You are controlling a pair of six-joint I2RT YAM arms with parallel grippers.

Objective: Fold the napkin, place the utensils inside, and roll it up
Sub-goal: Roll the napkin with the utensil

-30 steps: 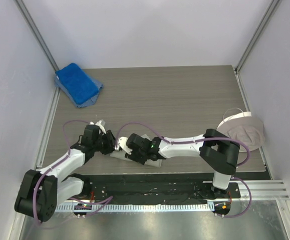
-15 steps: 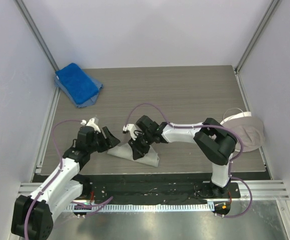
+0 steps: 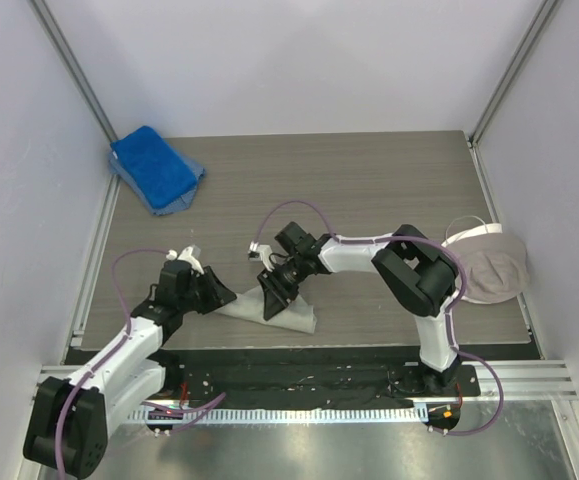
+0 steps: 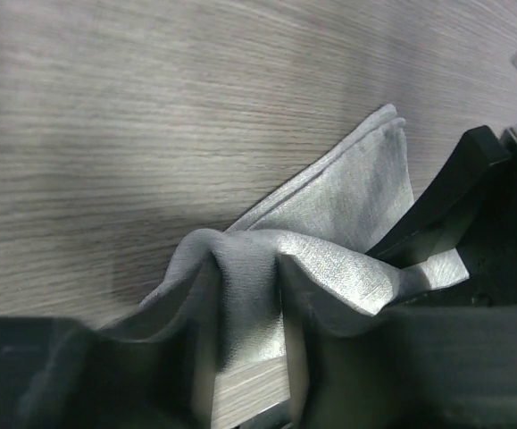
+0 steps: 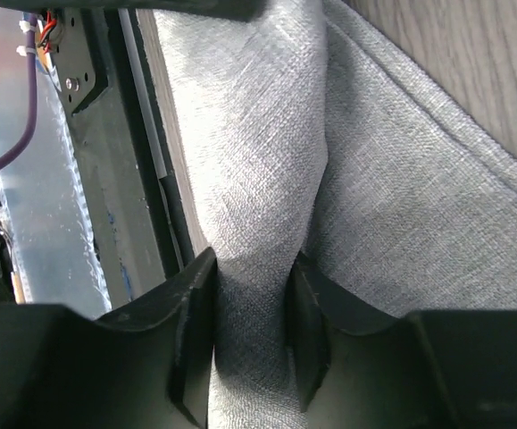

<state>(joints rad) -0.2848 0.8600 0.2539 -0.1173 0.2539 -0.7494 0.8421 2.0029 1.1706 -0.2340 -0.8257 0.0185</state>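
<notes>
The napkin (image 3: 294,318) lies bunched on the bench (image 3: 369,190) near its front edge. Its long axis runs left to right, and it reaches from the left tool to beyond the right one, so neither arm is clearly nearer. The left tool (image 4: 245,299) is clamped on a raised pleat at the cloth's left end, with its arm reaching low and forward from the left base. The right tool (image 5: 251,295) is pinched on a ridge of the same cloth nearer the middle, with its arm bent at the elbow and stretched leftward across the bench.
</notes>
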